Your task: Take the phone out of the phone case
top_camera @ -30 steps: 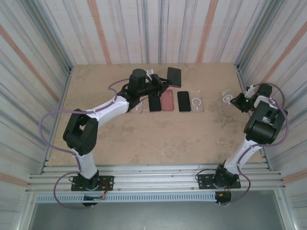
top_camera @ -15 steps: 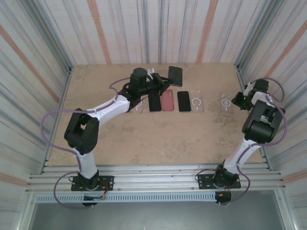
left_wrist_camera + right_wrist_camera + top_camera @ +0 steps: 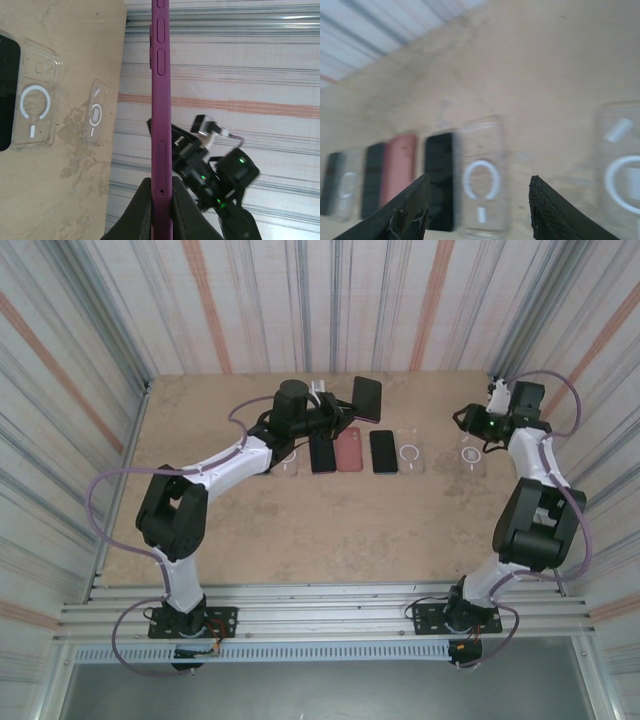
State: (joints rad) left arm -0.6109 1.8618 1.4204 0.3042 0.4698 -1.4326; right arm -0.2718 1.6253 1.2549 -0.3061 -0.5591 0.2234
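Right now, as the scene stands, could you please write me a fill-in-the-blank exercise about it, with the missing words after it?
1. The left fingers are shut on a cased phone whose case is ____.
2. The right fingers stand ____, with nothing between them.
3. The case lying on the table between the two black phones is ____.
Missing words: purple; open; pink.

A robot test cell: striped walls [image 3: 330, 300] enclose a tan tabletop [image 3: 350, 530].

White-linked arms [image 3: 225, 465], black joints [image 3: 170, 515] and black right gripper [image 3: 480, 179], purple cable loops [image 3: 95, 495], perhaps green wrist lights [image 3: 241, 160].
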